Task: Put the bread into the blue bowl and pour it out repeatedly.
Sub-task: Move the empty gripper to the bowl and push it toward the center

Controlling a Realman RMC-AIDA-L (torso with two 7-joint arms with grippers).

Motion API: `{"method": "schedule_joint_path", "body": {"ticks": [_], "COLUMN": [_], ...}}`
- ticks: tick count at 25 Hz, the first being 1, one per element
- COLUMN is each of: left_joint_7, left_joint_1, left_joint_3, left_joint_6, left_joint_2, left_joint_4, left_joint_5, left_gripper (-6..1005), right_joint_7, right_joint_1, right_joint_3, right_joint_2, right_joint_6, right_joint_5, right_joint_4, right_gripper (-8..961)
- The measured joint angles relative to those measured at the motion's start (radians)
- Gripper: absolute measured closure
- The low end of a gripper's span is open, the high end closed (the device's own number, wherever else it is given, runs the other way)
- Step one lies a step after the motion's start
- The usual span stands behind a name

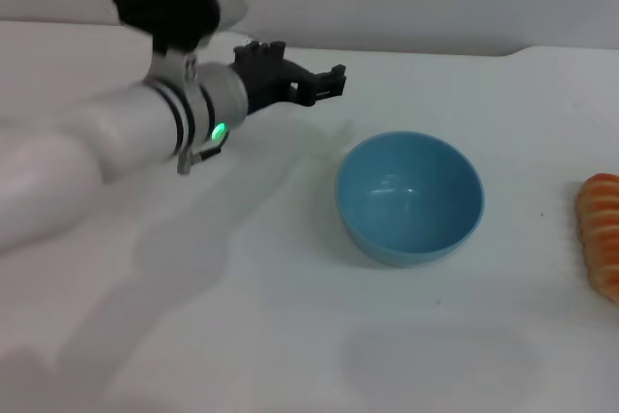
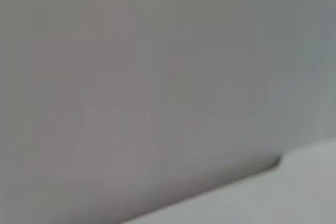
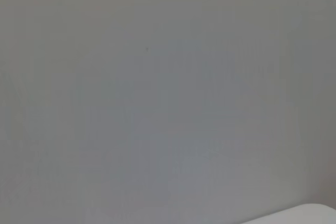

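From the head view, the left gripper [image 1: 324, 82] hung above the table [image 1: 242, 336], up-left of the empty bowl [image 1: 409, 197], gripping nothing, its fingers apparently parted. The bread [image 1: 601, 232] lay well right of the bowl, probably within the unseen right arm's reach. Both wrist views showed only blank wall and table edge.

Bread [image 1: 602, 231] cut off by the head view's right edge, only its left part showing. Left tool [image 1: 324, 84] small and dark, finger gap unreadable. Both wrist views: blurred blank grey, a pale worktop [image 2: 294, 192] corner only.
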Motion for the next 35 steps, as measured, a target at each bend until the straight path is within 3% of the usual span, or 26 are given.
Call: {"method": "schedule_joint_path", "body": {"ticks": [4,10,13,23,35], "left_joint_7": [0.119,0.156,0.156,0.154,0.159], "left_joint_1": [-0.028,-0.133,-0.181,-0.267,-0.242], "left_joint_3": [-0.175,-0.363,-0.429,-0.43,-0.394], "left_joint_6": [0.272,0.641,0.746,0.756,0.658], "left_joint_2": [-0.036,-0.034,-0.035,-0.044,-0.046], "left_joint_4": [0.069,0.1,0.073,-0.12,-0.218], "left_joint_5": [-0.008,-0.025,-0.028,-0.096,-0.145], "left_gripper": [123,123,123,123,122], "right_joint_7": [0.0,0.0,0.0,0.0,0.0], "right_joint_1": [0.003,0.002,0.001,-0.001,-0.002], "right_joint_3": [-0.001,-0.006,-0.005,0.0,0.0], "right_joint_2": [-0.001,-0.002,-0.002,0.001,0.001], "right_joint_6": [0.0,0.0,0.002,-0.003,-0.005], "right_joint_5": [0.0,0.001,0.001,0.002,0.008], "right_joint_4": [0.0,-0.002,-0.001,0.0,-0.001], "right_gripper": [214,214,214,214,214]}}
